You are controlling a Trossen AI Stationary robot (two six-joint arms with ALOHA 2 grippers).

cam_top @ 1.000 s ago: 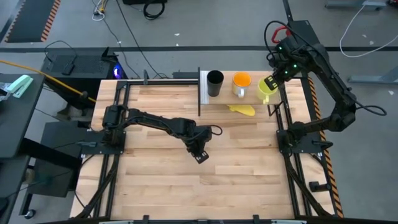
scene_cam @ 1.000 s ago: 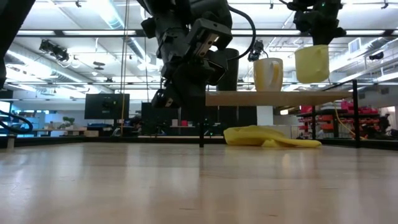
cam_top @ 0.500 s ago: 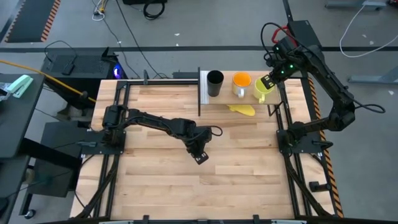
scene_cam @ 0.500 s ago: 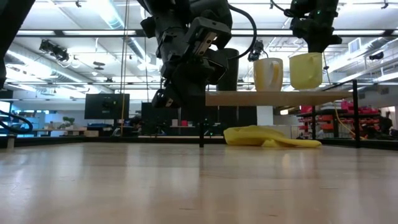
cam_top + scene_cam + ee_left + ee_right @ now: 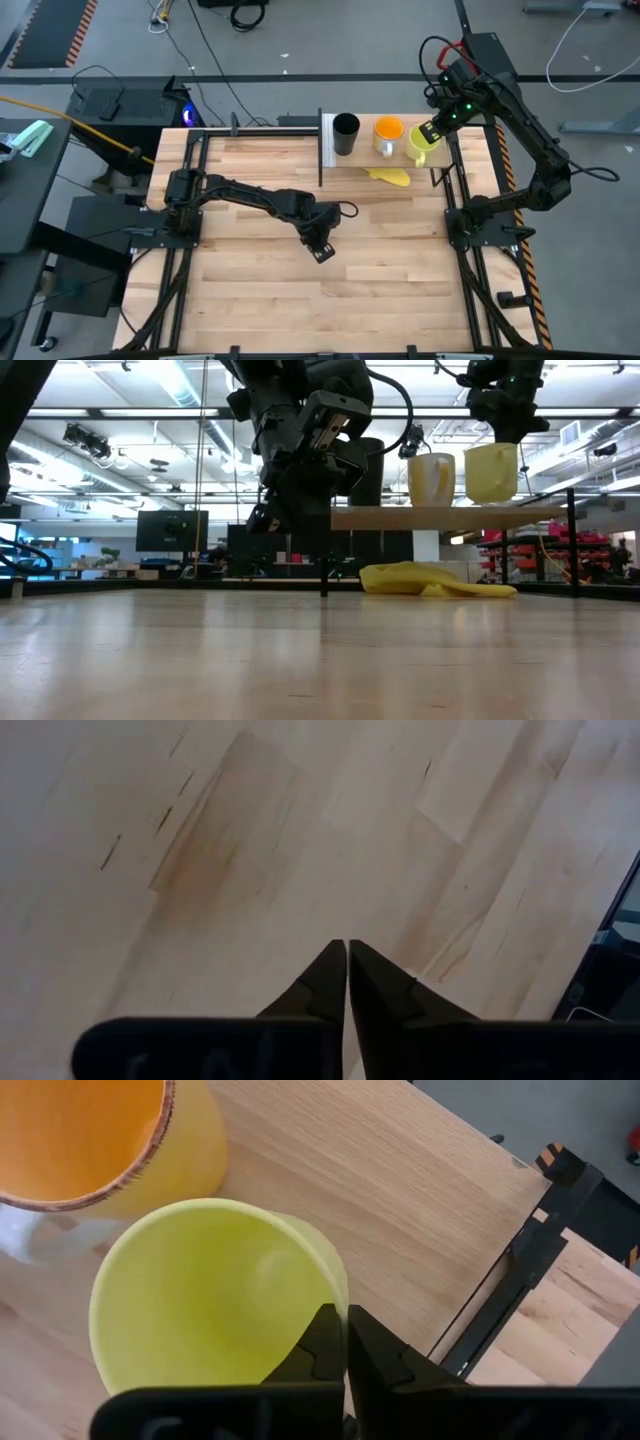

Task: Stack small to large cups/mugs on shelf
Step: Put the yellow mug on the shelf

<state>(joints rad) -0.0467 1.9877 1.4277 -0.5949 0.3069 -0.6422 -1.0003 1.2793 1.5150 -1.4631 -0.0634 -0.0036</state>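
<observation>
The yellow mug (image 5: 424,145) (image 5: 492,472) hangs from my right gripper (image 5: 346,1320) at the right end of the shelf (image 5: 362,158) (image 5: 440,517), close beside the orange mug (image 5: 388,133) (image 5: 90,1130). The orange mug and the black cup (image 5: 345,133) stand upright on the shelf board. Whether the yellow mug's base touches the board I cannot tell. My left gripper (image 5: 322,250) (image 5: 347,952) is shut and hovers over the middle of the table, touching nothing. My right gripper pinches the yellow mug's wall at the rim (image 5: 335,1285), one finger (image 5: 320,1345) inside the mug and the other outside. The fingers come from above, pointing down. The mug stays upright below them, mouth up, at the level of the shelf top.
A flat yellow floppy object (image 5: 390,176) (image 5: 435,580) lies on the table under the shelf's near edge. Thin dark posts (image 5: 572,545) carry the shelf, with a white end panel (image 5: 328,140) at its left. The wide tabletop (image 5: 250,290) spreads before the shelf.
My right gripper has carried the yellow mug down and toward the orange mug, then held still. The mug stays upright and now sits lower, next to the orange mug, at the shelf top.
</observation>
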